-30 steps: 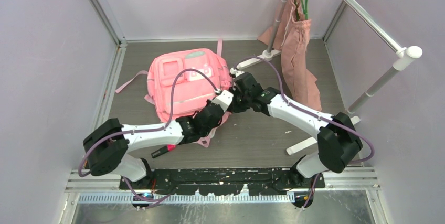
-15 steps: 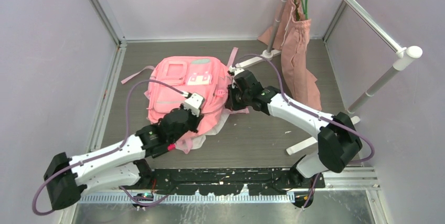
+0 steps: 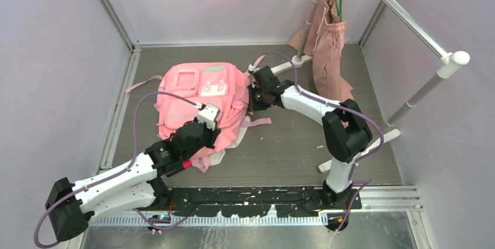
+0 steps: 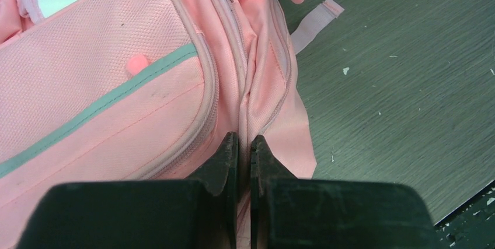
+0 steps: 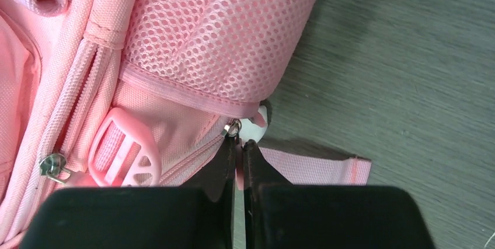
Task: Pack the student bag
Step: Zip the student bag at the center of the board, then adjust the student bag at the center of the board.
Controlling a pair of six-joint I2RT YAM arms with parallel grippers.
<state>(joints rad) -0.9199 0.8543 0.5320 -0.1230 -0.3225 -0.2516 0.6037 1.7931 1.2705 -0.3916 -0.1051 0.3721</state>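
The left gripper (image 4: 244, 140) is pinching, jaws together, a fold of fabric at the near right edge of the student bag (image 3: 190, 94), which is lying front-up on the table (image 3: 292, 150). At the bag's right side, the right gripper (image 5: 238, 144) is letting go of a zipper pull (image 5: 233, 127). Farther right of the bag, a dusty-pink garment (image 3: 330, 62) is hanging.
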